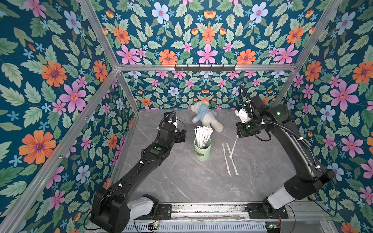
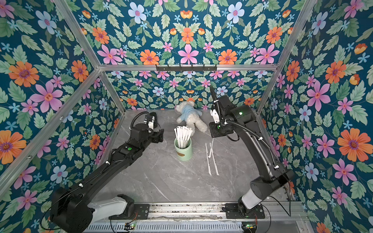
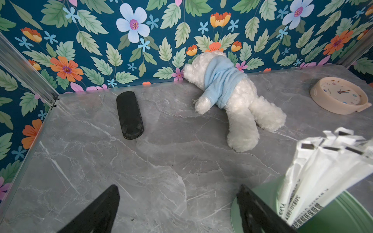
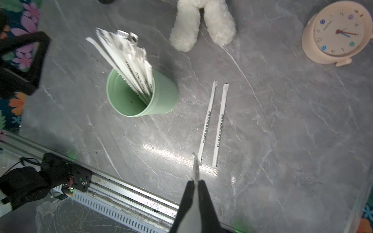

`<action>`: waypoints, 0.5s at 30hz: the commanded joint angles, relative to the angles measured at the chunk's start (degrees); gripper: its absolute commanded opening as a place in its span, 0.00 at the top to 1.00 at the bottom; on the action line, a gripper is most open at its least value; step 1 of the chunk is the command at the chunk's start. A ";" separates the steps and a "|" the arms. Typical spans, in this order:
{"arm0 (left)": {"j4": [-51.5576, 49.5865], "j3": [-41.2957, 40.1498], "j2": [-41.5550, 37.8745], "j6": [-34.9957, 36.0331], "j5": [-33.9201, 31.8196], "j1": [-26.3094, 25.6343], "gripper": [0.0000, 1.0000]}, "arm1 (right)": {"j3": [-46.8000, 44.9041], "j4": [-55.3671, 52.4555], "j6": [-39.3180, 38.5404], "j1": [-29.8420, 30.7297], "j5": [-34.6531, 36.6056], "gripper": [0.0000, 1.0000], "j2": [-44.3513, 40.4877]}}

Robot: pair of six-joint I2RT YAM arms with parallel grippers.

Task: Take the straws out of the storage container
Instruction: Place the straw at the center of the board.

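**A:** Our right gripper [image 4: 195, 182] is clamped on one thin white paper-wrapped straw [image 4: 195, 167]. It hangs tip-down over the grey marbled table [image 1: 181, 181], right by the two straws [image 4: 207, 119] lying side by side.

**B:** We cannot tell whether its tip touches. We judge we should lower it, tilt it parallel to that pair, and part the jaws only once it lies nearly flat.

**A:** And the mint-green cylindrical storage container [image 1: 202, 153]?

**B:** It stands upright mid-table, near the pair. Its bundle of white wrapped straws [image 1: 202, 134] leans together, dark print along each, reaching far above the rim. Our left gripper [image 3: 178, 187] hangs just beside it, jaws wide apart and empty.
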 commanded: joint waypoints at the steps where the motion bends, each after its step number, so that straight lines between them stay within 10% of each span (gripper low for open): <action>1: 0.58 0.44 0.16 0.48 0.09 -0.02 0.07 | 1.10 -8.33 -2.04 -0.85 1.54 0.93 4.43; 15: 0.58 0.44 0.24 0.50 0.34 -0.47 0.07 | -0.88 -12.38 -3.64 -3.83 3.08 0.95 19.16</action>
